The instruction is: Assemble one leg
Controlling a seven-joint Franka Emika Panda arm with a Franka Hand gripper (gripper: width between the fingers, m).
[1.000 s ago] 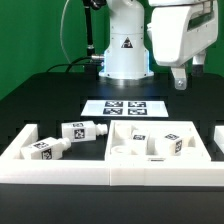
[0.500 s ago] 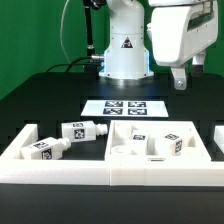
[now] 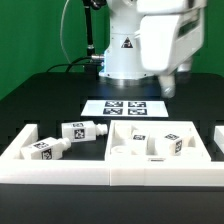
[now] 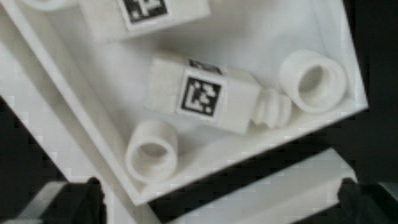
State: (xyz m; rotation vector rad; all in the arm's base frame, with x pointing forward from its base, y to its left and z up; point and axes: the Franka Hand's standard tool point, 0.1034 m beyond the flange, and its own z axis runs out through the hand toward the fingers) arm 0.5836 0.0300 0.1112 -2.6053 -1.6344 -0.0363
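Four small white plastic legs, each a blocky body with black-and-white square tags, are counted in the exterior view. Two are seen in the lower left of the frame, beside the panel: the far-left leg and the second leg, whose short round stub is turned toward the exterior view's right. Two more are laid on the one wide flat white panel with a raised rim, in the lower centre and lower right: the third leg and the fourth leg. One marker board is seen in the middle of the frame, and one white robot base at the upper centre. The single two-finger gripper is held at the upper right, blurred and well apart from every leg. Its finger gap cannot be judged there.

In the wrist view that gap is shown: the gripper is seen with its dark fingers set wide apart and nothing between them. Two round holes in the panel are shown clearly here only, the first hole and the second hole. One leg is laid between them, and a tagged part is cut off by the frame edge.
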